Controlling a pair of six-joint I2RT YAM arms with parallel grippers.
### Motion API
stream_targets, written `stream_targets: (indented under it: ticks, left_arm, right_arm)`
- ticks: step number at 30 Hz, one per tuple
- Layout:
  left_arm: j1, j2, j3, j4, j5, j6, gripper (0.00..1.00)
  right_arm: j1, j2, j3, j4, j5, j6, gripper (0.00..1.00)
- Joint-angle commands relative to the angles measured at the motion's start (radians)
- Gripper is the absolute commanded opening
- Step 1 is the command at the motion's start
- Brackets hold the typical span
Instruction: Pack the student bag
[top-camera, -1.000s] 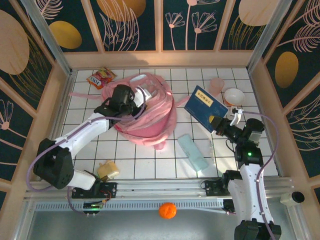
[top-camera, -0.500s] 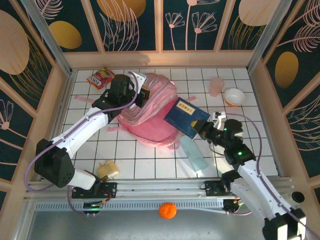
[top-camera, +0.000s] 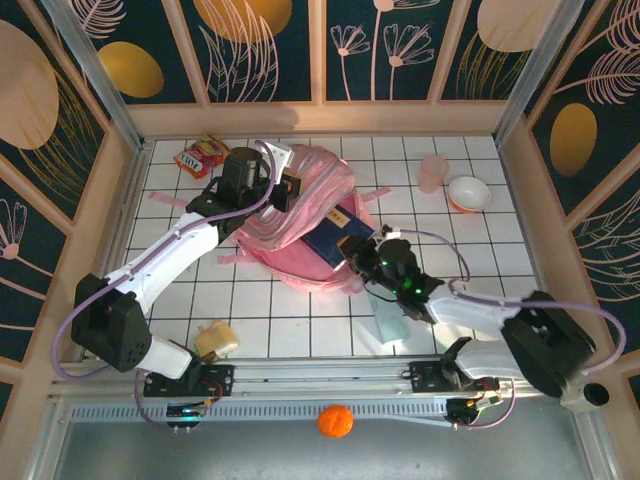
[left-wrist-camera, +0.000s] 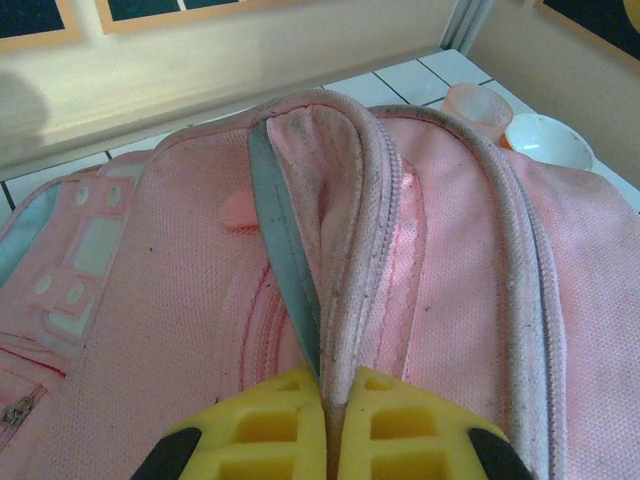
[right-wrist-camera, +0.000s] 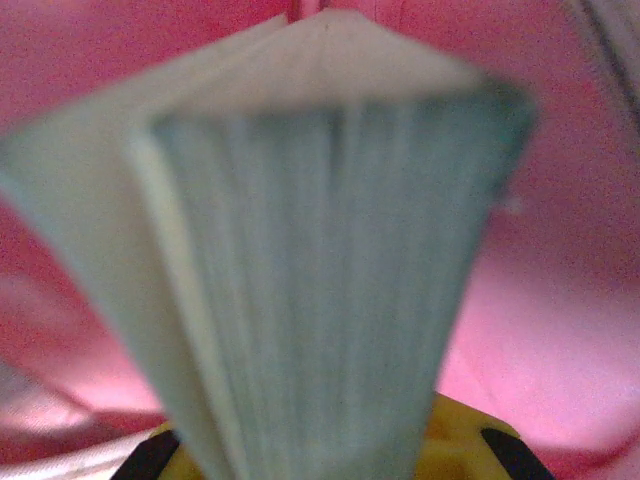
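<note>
The student bag, a large pale-pink backpack, lies in the middle of the tiled table. My left gripper is shut on the bag's upper opening edge and holds it raised. In the left wrist view the yellow fingers pinch the bag's piped rim and grey inner trim. My right gripper is shut on a dark blue book, whose far end sits inside the bag's mouth. In the right wrist view the book's blurred page edges stand between my jaws, with pink bag lining all round.
A red snack packet lies at the back left. A pink cup and a white bowl stand at the back right. A pale green pouch lies under the right arm, a yellowish item at the front left.
My right arm has swung left from the table's right side, carrying the blue book into the bag's mouth. My left gripper shifted slightly back, lifting the bag's edge.
</note>
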Motion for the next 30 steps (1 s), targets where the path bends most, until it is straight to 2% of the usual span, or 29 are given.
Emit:
stream_targets:
  ticks: [1,6,10,15,21,23,27,30]
  left_arm:
    - [0.002,-0.029,0.06,0.156,0.039,-0.023,0.0]
    - [0.002,-0.035,0.055,0.173,0.048,-0.025,0.0]
    - [0.001,-0.037,0.056,0.182,0.063,-0.033,0.0]
    - [0.001,-0.043,0.054,0.195,0.083,-0.037,0.0]
    - [0.002,-0.044,0.054,0.216,0.1,-0.052,0.0]
    - [0.002,-0.041,0.054,0.217,0.093,-0.055,0.0]
    - [0.001,-0.027,0.049,0.205,0.062,-0.044,0.0]
    - [0.001,-0.02,0.043,0.195,0.038,-0.04,0.0]
  right_arm:
    - [0.022,0.123,0.08,0.273,0.141,0.062,0.0]
    - [0.023,0.351,0.213,0.379,0.12,0.053,0.0]
    - [0.022,0.528,0.29,0.474,0.138,0.131,0.0]
    - [0.021,0.678,0.459,0.396,0.158,0.148,0.0]
    - [-0.008,0.832,0.618,0.301,0.125,0.178,0.01]
    - [-0.012,0.836,0.634,0.227,0.118,0.184,0.08]
    - [-0.013,0.793,0.588,0.135,0.116,0.186,0.33]
    - [-0.018,0.741,0.513,0.155,0.099,0.158,0.61]
